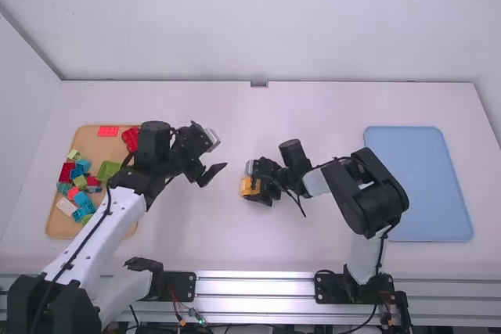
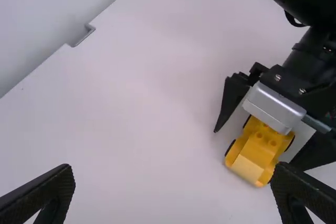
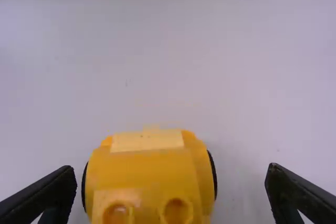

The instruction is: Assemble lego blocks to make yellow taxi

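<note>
i find the yellow car (image 2: 257,148) standing on its wheels on the table (image 1: 196,232), near the middle. the right gripper (image 3: 170,182) is over it, fingers spread on either side, without a clamp on the body. the left gripper (image 2: 174,169) has its fingers apart and holds nothing. by my assessment, the chassis and body are substantially complete: dark wheels (image 3: 212,174) and yellow bodywork are fitted. outstanding, i judge: a roof sign, since bare studs (image 3: 177,211) show on top. loose blocks (image 1: 81,200) lie in the tan tray (image 1: 94,150), including a white one that might serve.
</note>
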